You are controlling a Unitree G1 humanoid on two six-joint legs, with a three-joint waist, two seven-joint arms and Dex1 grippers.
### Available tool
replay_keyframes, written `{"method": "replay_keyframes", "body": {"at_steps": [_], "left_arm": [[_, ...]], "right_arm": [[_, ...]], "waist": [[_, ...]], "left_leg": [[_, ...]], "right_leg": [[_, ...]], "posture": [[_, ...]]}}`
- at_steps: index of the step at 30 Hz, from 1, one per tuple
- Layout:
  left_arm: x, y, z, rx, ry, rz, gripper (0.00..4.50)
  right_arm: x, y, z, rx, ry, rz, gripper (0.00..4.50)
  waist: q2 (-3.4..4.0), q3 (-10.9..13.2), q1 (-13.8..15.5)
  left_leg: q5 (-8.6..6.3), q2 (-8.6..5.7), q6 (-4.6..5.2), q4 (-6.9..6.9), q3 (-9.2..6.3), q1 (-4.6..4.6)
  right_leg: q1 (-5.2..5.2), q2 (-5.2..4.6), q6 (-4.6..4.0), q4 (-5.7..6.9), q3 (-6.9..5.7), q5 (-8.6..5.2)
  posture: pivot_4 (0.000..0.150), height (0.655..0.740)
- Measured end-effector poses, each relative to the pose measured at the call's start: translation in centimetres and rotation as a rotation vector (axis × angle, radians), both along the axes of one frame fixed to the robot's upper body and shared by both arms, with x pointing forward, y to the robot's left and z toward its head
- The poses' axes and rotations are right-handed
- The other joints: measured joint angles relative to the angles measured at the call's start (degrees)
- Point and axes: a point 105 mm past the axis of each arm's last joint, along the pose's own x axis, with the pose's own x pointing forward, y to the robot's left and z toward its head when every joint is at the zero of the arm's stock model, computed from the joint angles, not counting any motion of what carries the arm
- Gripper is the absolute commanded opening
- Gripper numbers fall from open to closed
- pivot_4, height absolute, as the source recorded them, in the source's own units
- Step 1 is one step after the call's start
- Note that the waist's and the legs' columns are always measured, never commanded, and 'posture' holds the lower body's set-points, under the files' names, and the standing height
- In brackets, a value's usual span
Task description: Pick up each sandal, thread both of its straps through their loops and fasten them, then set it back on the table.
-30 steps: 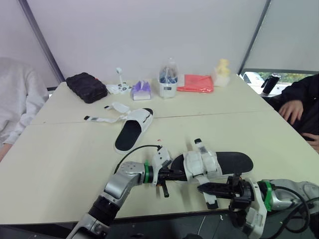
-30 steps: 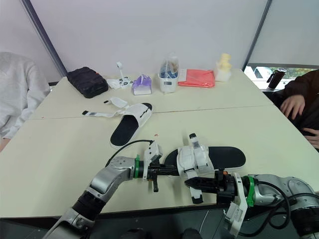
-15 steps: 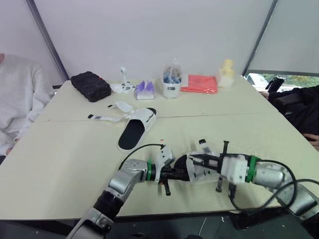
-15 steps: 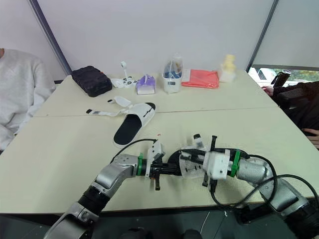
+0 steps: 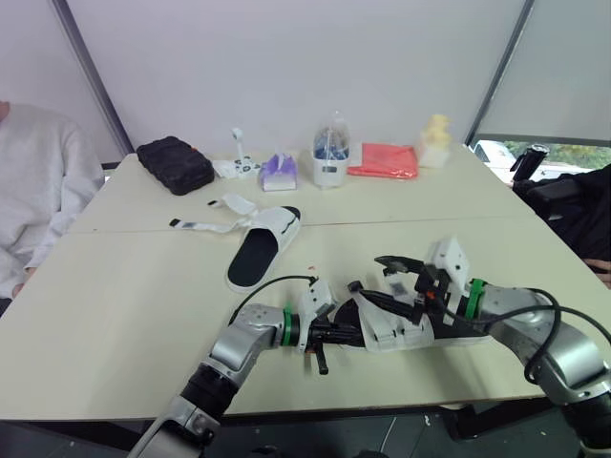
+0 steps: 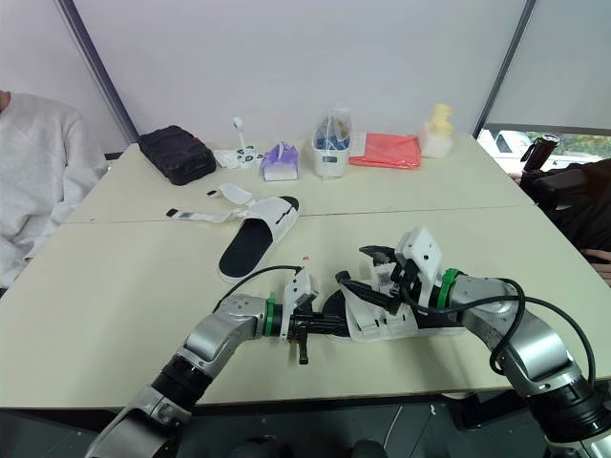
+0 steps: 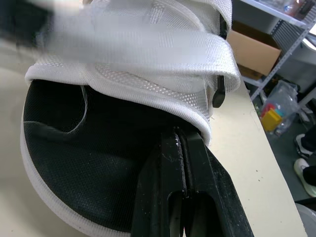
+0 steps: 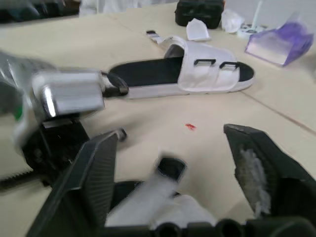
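Near sandal [image 5: 391, 329]: on the table [image 5: 115, 286] by its front edge, white straps up over a black footbed.
Left gripper [image 7: 180, 148]: at the near sandal's left end, fingers pressed together, tips lying on the footbed just under the edge of a strap.
Right gripper [image 5: 365, 273]: just above the near sandal's straps, fingers spread wide apart and holding nothing.
Far sandal [image 5: 258, 250]: flat on the table, well behind the near sandal and to its left.
Far sandal's straps [image 5: 205, 226]: unfastened, trailing on the table away from the near sandal.
Black pouch [image 5: 173, 164], purple tissue pack [image 5: 278, 173], red cloth [image 5: 384, 160]: in a row far behind the near sandal.
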Motion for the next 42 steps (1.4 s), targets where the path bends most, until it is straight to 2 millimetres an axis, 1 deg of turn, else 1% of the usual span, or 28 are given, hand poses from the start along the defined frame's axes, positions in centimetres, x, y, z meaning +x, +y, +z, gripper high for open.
{"method": "replay_keyframes", "body": {"at_steps": [2, 5, 7, 9, 11, 13, 15, 18, 20, 24, 28, 33, 38, 41, 42], "left_arm": [[0.0, 0.0, 0.0, -0.003, -0.004, -0.001, 0.0], [0.0, 0.0, 0.0, -0.002, -0.002, 0.0, 0.0], [0.0, -0.1, 0.0, -0.003, -0.002, 0.0, 0.0], [0.1, -0.1, 0.0, -0.004, -0.003, -0.001, 0.0], [0.2, -0.2, 0.1, -0.007, -0.002, -0.002, 0.0], [0.2, -0.3, 0.1, -0.01, -0.004, -0.004, 0.0], [0.2, -0.5, 0.2, -0.014, -0.007, -0.007, 0.0], [0.2, -0.6, 0.3, -0.019, -0.012, -0.01, 0.0], [0.1, -0.7, 0.3, -0.023, -0.01, -0.01, 0.0], [0.1, -0.8, 0.3, -0.028, -0.008, -0.008, 0.0], [0.1, -0.8, 0.3, -0.03, -0.008, -0.005, 0.0], [0.1, -0.8, 0.3, -0.031, -0.008, -0.002, 0.0], [0.1, -0.8, 0.3, -0.032, -0.01, 0.003, 0.0], [0.1, -0.8, 0.3, -0.032, -0.011, 0.005, 0.0], [0.1, -0.8, 0.3, -0.032, -0.011, 0.006, 0.0]], "right_arm": [[0.0, 0.2, 0.4, 0.024, 0.04, 0.009, 3.77], [0.4, 0.4, 1.0, 0.036, 0.043, 0.008, 3.77], [0.5, 0.5, 1.5, 0.013, 0.023, 0.023, 3.77], [0.6, 0.6, 1.6, -0.046, 0.027, 0.045, 3.77], [1.1, 0.9, 1.0, -0.108, 0.121, 0.065, 3.77], [1.8, 1.1, 0.7, -0.126, 0.233, 0.069, 3.77], [2.6, 1.4, 1.1, -0.113, 0.308, 0.075, 3.77], [3.2, 1.9, 2.2, -0.101, 0.351, 0.094, 3.77], [3.7, 1.9, 2.4, -0.112, 0.395, 0.086, 3.77], [4.3, 1.4, 1.6, -0.153, 0.498, 0.067, 3.77], [4.5, 0.9, 0.5, -0.19, 0.558, 0.061, 3.77], [4.8, 0.4, -0.8, -0.242, 0.598, 0.052, 3.77], [4.7, 0.4, -1.6, -0.267, 0.618, 0.061, 3.77], [4.7, 0.5, -1.8, -0.278, 0.623, 0.069, 2.97], [4.7, 0.6, -1.8, -0.278, 0.624, 0.073, 2.46]], "waist": [[0.0, 0.0, 0.0], [0.0, 0.0, 0.1], [0.0, 0.0, 0.1], [0.0, 0.0, 0.1], [0.01, 0.0, -0.1], [0.03, 0.0, -0.1], [0.03, 0.0, 0.1], [0.03, 0.0, 0.6], [0.03, 0.0, 0.8], [0.03, 0.0, 1.3], [0.03, 0.0, 1.2], [0.03, 0.0, 1.2], [0.03, 0.0, 1.2], [0.03, 0.0, 1.2], [0.03, 0.0, 1.2]], "left_leg": [[0.0, 0.0, 0.0, 0.01, 0.0, -0.01], [0.0, -0.01, 0.0, 0.01, 0.0, -0.07], [0.0, -0.02, 0.0, 0.01, 0.0, -0.12], [0.0, -0.03, 0.0, 0.04, 0.0, -0.23], [0.0, -0.03, 0.0, 0.07, 0.03, -0.33], [0.01, -0.02, 0.0, 0.12, 0.02, -0.6], [0.03, -0.03, -0.02, 0.17, 0.01, -0.84], [0.02, -0.06, -0.02, 0.14, 0.01, -0.86], [0.02, -0.07, -0.02, 0.13, 0.02, -0.87], [0.01, -0.06, -0.02, 0.08, 0.02, -0.88], [0.01, -0.07, -0.02, 0.08, 0.04, -0.89], [0.02, -0.08, -0.03, 0.1, 0.05, -0.89], [0.02, -0.08, -0.03, 0.1, 0.05, -0.89], [0.02, -0.08, -0.03, 0.11, 0.05, -0.89], [0.02, -0.08, -0.03, 0.11, 0.04, -0.89]], "right_leg": [[0.0, 0.0, 0.0, -0.01, 0.0, 0.0], [-0.06, 0.0, 0.0, -0.03, 0.0, 0.0], [-0.1, 0.0, 0.01, -0.02, -0.02, 0.01], [-0.2, 0.0, 0.14, -0.02, -0.04, 0.08], [-0.31, -0.01, 0.15, -0.01, -0.03, 0.1], [-0.59, 0.0, 0.12, 0.03, -0.03, 0.12], [-0.84, -0.01, 0.1, 0.07, -0.03, 0.18], [-0.85, -0.03, 0.11, 0.02, -0.03, 0.19], [-0.88, -0.04, 0.1, 0.03, -0.02, 0.19], [-0.95, -0.03, 0.1, 0.03, -0.03, 0.19], [-0.96, -0.03, 0.11, 0.03, -0.03, 0.2], [-0.96, -0.02, 0.13, 0.04, -0.03, 0.21], [-0.96, -0.02, 0.16, 0.05, -0.03, 0.22], [-0.96, -0.02, 0.17, 0.05, -0.03, 0.23], [-0.96, -0.02, 0.18, 0.05, -0.03, 0.23]], "posture": [[0.15, 0.74], [0.15, 0.74], [0.15, 0.74], [0.15, 0.74], [0.15, 0.74], [0.15, 0.74], [0.15, 0.74], [0.15, 0.74], [0.15, 0.74], [0.15, 0.74], [0.15, 0.74], [0.15, 0.74], [0.15, 0.74], [0.15, 0.74], [0.15, 0.74]]}}
